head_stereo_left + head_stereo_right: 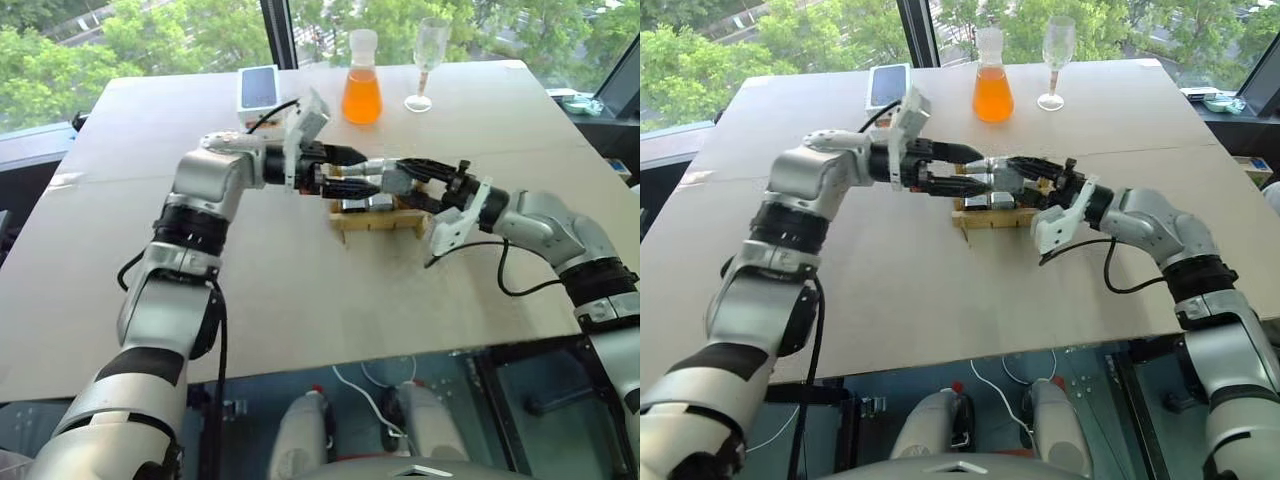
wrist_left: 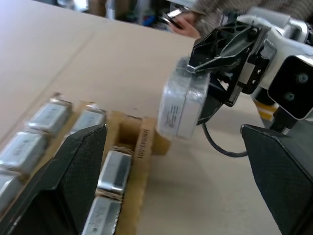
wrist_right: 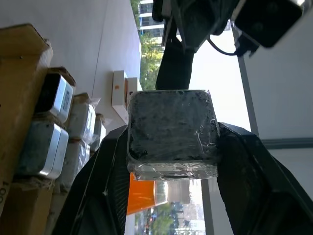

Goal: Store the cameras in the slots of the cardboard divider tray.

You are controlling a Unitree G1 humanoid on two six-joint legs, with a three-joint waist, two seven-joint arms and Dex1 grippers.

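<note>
Two grippers: I have both meeting over the middle of the table (image 1: 300, 300), right above the tray.
Right gripper (image 3: 171, 161): its two black fingers are pinched on one camera (image 3: 171, 132), a silver-grey block with a dark face wrapped in clear film. In my right wrist view the block sits square between the pads.
Held camera, position: up in the air just beside the near corner of the cardboard divider tray (image 2: 142, 147), not in a slot. In my left wrist view I see its pale labelled side (image 2: 183, 105) tilted above the tray's edge.
Left gripper (image 2: 171, 161): fingers spread wide, nothing between them. It points across toward the right gripper, level with the held camera and close to it; I cannot tell whether a fingertip touches the block.
Cardboard divider tray: tan grid lying flat on the table (image 1: 990, 215), under both grippers.
Stored cameras (image 2: 46, 120): several already stand in slots in rows; the exact count I cannot make out. One slot at the tray's end near the held camera looks open.
Far edge of table: an orange-filled flask (image 1: 361, 85), a wine glass (image 1: 428, 60) just beside it, and a white phone box (image 1: 257, 90) off to the left, all well apart from the tray.
</note>
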